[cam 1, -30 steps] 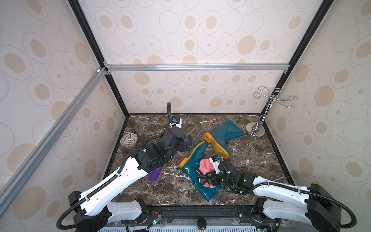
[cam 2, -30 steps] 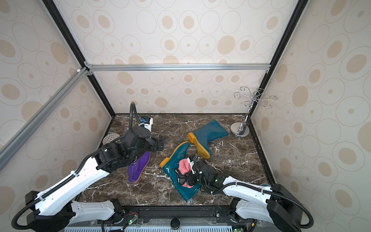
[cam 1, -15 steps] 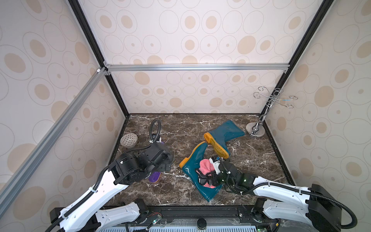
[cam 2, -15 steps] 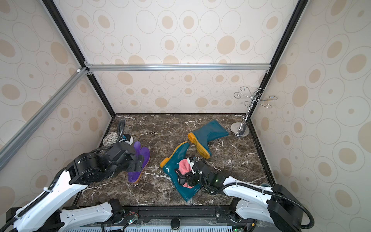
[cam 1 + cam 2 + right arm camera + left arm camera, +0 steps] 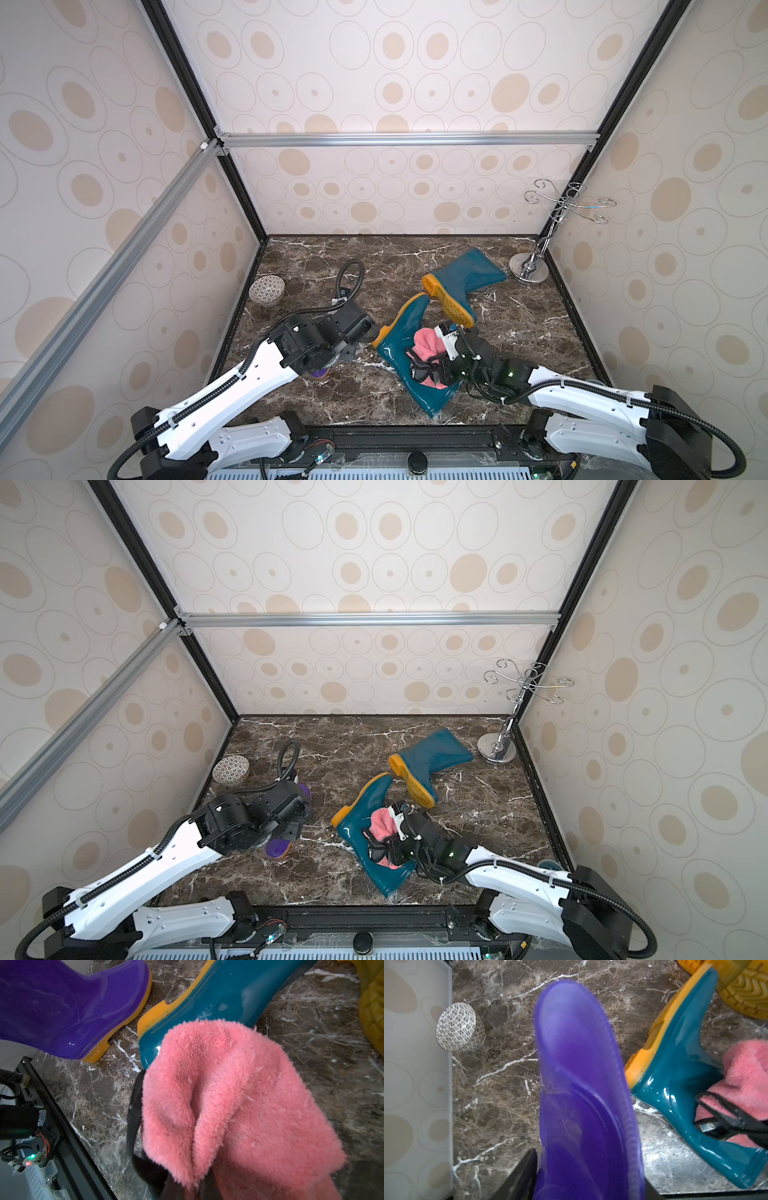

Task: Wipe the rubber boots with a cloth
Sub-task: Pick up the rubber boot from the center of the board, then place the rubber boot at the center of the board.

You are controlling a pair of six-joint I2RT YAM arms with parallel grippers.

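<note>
A purple boot [image 5: 581, 1084] stands at the front left; my left arm covers most of it in both top views, leaving only its sole end [image 5: 318, 372] [image 5: 276, 848] showing. My left gripper [image 5: 589, 1167] is shut on its shaft, a finger against each side. One teal boot [image 5: 399, 345] lies in the front middle, toe pointing away. On it rests the pink cloth [image 5: 428, 343] [image 5: 228, 1095], bunched, with my right gripper [image 5: 432, 370] [image 5: 191, 1188] shut on it. A second teal boot [image 5: 465, 274] lies farther back, with its yellow sole facing the front.
A small patterned bowl [image 5: 267, 289] [image 5: 458, 1026] sits right way up by the left wall. A chrome hook stand [image 5: 528, 270] stands in the back right corner. Patterned walls close in three sides, and a black rail [image 5: 415, 432] runs along the front edge.
My left arm drew back from the rear of the floor, came down over the purple boot, and its jaws closed from wide open onto the shaft. The right arm and the cloth stayed put.
</note>
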